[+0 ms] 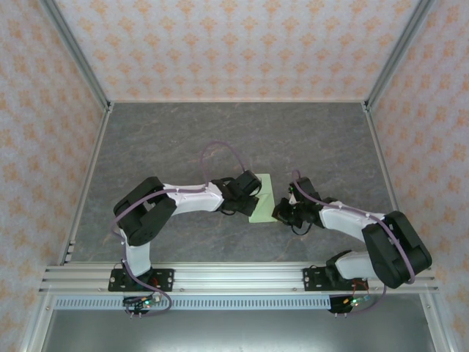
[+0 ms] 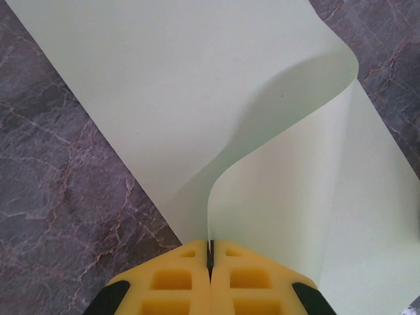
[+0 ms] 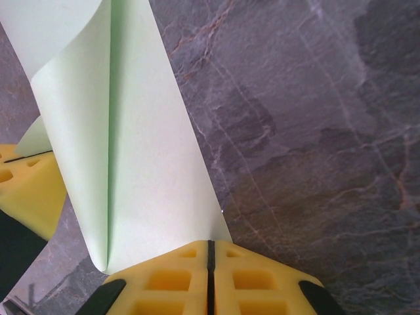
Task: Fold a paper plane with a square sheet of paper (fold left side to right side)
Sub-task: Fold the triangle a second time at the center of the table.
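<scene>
The square sheet of paper (image 1: 264, 198) is pale green and lies mid-table, bent over itself in a loose, uncreased curl. In the left wrist view the sheet (image 2: 197, 85) rises in a curve, and its edge runs straight into the slit of my left gripper (image 2: 210, 252), which is shut on it. My left gripper (image 1: 250, 192) sits at the sheet's left side. In the right wrist view my right gripper (image 3: 211, 246) is shut, its yellow fingertips over the near corner of the paper (image 3: 144, 164); no paper shows in its slit. My right gripper (image 1: 283, 211) is at the sheet's right side.
The grey marbled tabletop (image 1: 183, 139) surrounds the paper, with patterned walls on three sides. A metal rail (image 1: 234, 277) runs along the near edge by the arm bases. The left gripper's yellow finger (image 3: 29, 190) shows at the left of the right wrist view.
</scene>
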